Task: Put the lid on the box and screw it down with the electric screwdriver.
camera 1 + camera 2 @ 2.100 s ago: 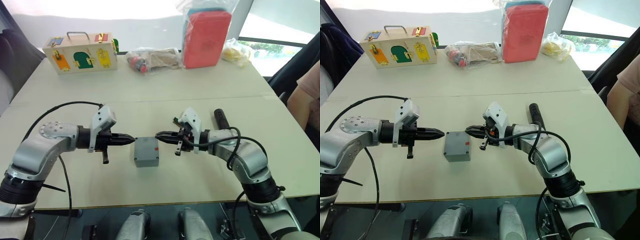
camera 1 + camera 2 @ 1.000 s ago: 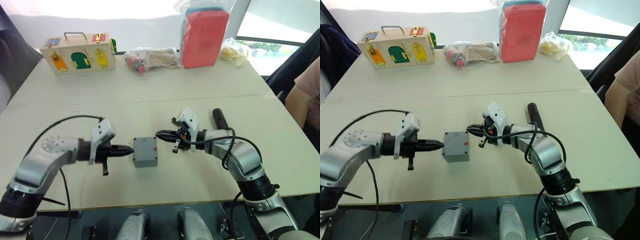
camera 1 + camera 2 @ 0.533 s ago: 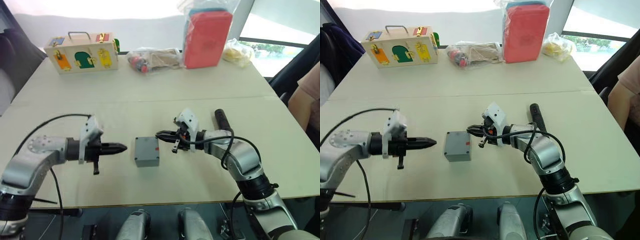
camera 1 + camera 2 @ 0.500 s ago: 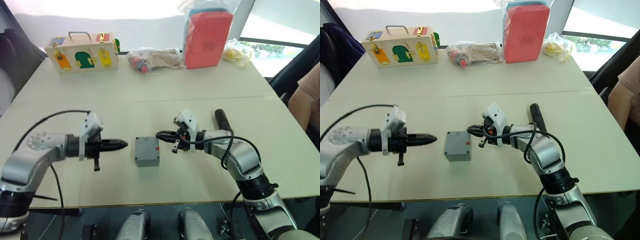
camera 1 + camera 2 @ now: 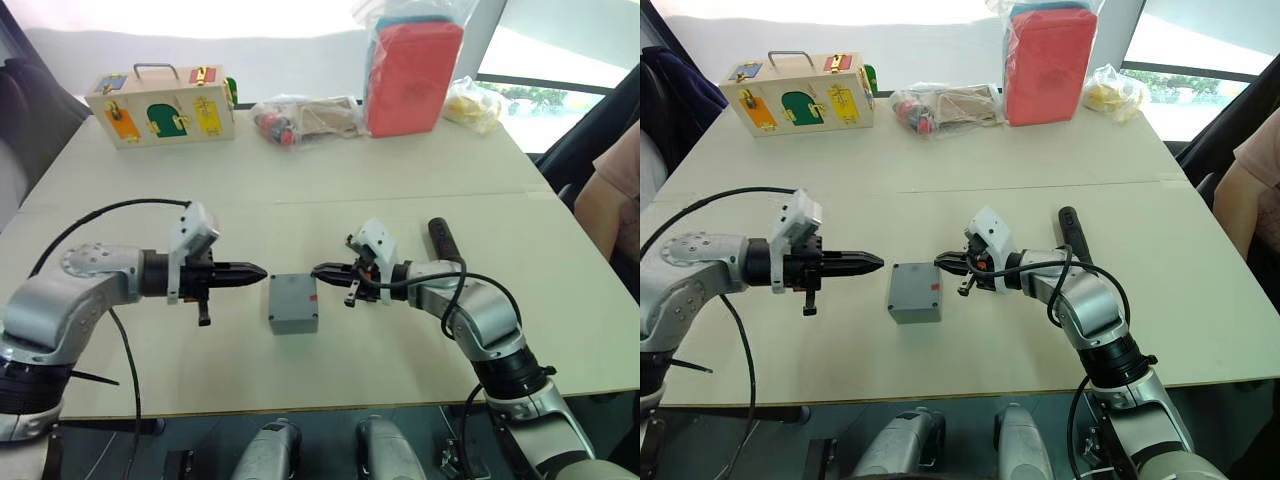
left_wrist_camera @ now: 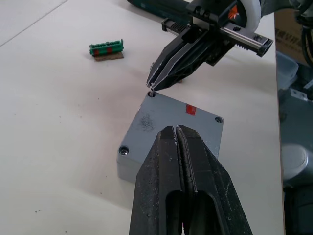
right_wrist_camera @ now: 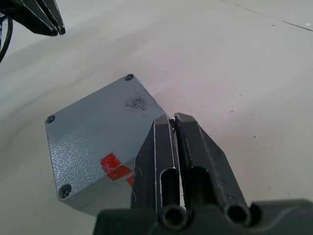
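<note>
Head views, box: the grey box (image 5: 293,303) sits on the pale table (image 5: 330,180) between the two grippers, with the lid (image 6: 177,116) already on top and a small red mark on the edge facing the right gripper.
Head views, left gripper: the left gripper (image 5: 258,270) is held level above the table, fingers pressed together and holding nothing; its tip is just beside the box's left edge, not touching.
Head views, right gripper: the right gripper (image 5: 316,269) points at the box's far right corner, its tip at or just above that corner; fingers together.
Head views, screwdriver: the black screwdriver (image 5: 439,238) lies on the table behind the right forearm, untouched.
Head views, far edge: a wooden case with coloured doors (image 5: 162,104), a clear bag of small parts (image 5: 305,118), a red pack in plastic (image 5: 414,72) and a yellowish bag (image 5: 471,103).
Head views, person: an arm (image 5: 608,200) at the right border.
Left wrist view: closed empty fingers (image 6: 193,171) aim at the lid, which has a screw hole in each visible corner; the other gripper's tip touches the far corner hole. A small green part (image 6: 106,48) lies on the table beyond.
Right wrist view: fingers (image 7: 190,152) nearly shut, a thin slit between them, over the box's corner by the red mark; whether something tiny is pinched there, I cannot tell.
</note>
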`<state>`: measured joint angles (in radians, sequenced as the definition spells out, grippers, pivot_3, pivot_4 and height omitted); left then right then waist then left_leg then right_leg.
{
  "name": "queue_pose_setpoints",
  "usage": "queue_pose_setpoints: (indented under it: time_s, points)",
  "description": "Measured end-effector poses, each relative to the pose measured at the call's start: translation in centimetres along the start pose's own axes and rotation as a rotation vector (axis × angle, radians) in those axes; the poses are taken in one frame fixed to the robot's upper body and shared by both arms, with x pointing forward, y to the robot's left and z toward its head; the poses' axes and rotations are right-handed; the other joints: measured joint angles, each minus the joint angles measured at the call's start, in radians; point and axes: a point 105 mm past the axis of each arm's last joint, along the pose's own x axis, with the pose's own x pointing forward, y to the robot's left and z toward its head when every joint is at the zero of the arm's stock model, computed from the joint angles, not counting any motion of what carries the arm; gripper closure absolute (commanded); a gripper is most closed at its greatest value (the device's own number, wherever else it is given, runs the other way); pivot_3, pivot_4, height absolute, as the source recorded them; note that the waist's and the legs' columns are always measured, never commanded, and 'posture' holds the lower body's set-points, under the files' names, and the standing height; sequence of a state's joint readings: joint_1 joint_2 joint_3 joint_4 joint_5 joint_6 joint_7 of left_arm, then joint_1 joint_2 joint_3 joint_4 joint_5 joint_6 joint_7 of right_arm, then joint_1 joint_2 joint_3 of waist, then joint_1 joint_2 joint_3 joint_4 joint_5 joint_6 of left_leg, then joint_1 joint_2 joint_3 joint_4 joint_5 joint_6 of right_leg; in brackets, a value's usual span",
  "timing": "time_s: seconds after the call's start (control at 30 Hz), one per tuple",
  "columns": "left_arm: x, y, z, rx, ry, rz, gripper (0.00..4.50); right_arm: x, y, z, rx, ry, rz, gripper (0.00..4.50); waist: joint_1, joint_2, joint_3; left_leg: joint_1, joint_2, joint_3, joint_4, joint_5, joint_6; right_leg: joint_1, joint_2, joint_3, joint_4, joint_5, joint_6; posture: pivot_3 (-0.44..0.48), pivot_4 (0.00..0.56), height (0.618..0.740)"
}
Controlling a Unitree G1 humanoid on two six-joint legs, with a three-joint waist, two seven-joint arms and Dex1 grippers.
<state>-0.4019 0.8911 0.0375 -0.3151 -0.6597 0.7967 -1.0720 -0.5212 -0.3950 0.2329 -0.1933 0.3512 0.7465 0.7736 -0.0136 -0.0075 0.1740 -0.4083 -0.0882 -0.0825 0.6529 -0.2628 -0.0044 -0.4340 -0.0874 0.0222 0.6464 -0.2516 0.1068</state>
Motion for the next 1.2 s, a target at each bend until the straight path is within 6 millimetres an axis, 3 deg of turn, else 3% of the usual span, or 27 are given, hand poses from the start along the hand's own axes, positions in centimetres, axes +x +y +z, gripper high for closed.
queue_pose_setpoints:
  time_s: [0.1, 0.33, 0.43, 0.53, 0.7, 0.9, 1.03, 1.2]
  points:
    - [0.2, -0.1, -0.1, 0.005, 0.01, -0.007, 4.5, 0.0, 0.0, 0.0, -0.001, 0.0, -0.002, 2.53, 0.0, 0.0, 0.0, 0.0, 0.0, 0.0, 0.0, 0.0, 0.0, 0.0, 0.0, 0.0, 0.0, 0.0, 0.0, 0.0, 0.15, 0.74]
    - [0.4, -0.1, 0.2, 0.021, 0.004, -0.015, 4.5, -0.8, -0.5, 0.6, 0.025, -0.023, -0.019, 2.53, 0.004, 0.0, 0.0, 0.0, 0.0, 0.0, 0.0, 0.0, 0.0, 0.0, 0.0, 0.0, 0.0, 0.0, 0.0, 0.0, 0.15, 0.74]
    - [0.8, -0.4, 1.1, 0.057, -0.022, -0.05, 4.5, -3.4, -1.7, 2.8, 0.037, -0.056, -0.068, 2.53, 0.005, 0.0, 0.0, -0.001, -0.001, 0.0, 0.001, 0.0, 0.001, 0.001, 0.0, 0.0, -0.001, 0.0, 0.0, 0.0, 0.15, 0.74]
    - [1.7, -1.0, 1.9, 0.102, -0.038, -0.117, 4.5, -6.6, -3.8, 4.7, 0.03, -0.016, -0.164, 1.8, 0.006, 0.0, 0.0, -0.001, -0.001, 0.0, 0.001, -0.001, 0.001, 0.001, -0.001, 0.0, -0.001, 0.0, 0.0, 0.0, 0.15, 0.74]
    - [3.4, -1.9, 2.8, 0.197, -0.036, -0.213, 4.5, -12.5, -6.4, 5.5, 0.048, 0.233, -0.333, 0.02, 0.003, 0.0, 0.0, -0.001, 0.0, 0.001, 0.001, -0.002, 0.003, 0.001, -0.001, 0.0, -0.003, 0.0, 0.0, 0.0, 0.15, 0.74]
    - [5.4, -2.7, 3.5, 0.312, -0.049, -0.309, 4.5, -17.2, -7.6, 4.3, 0.334, 0.53, -0.456, 0.02, 0.001, 0.0, 0.0, -0.001, 0.001, 0.003, 0.001, -0.003, 0.005, 0.001, -0.001, 0.001, -0.003, -0.001, -0.001, 0.0, 0.15, 0.74]
    - [6.5, -2.9, 3.2, 0.333, -0.058, -0.326, 4.5, -17.1, -7.9, 1.5, 0.508, 0.632, -0.435, 0.02, 0.001, 0.0, 0.001, -0.001, 0.001, 0.004, 0.001, -0.003, 0.006, 0.001, -0.002, 0.001, -0.004, 0.0, -0.001, 0.0, 0.15, 0.74]
    - [7.2, -3.3, 3.2, 0.345, -0.069, -0.33, 4.5, -16.5, -8.6, -0.2, 0.591, 0.704, -0.45, 0.02, 0.002, 0.0, 0.001, -0.001, 0.001, 0.004, 0.001, -0.003, 0.005, 0.001, -0.002, 0.001, -0.004, 0.0, -0.001, 0.0, 0.15, 0.74]
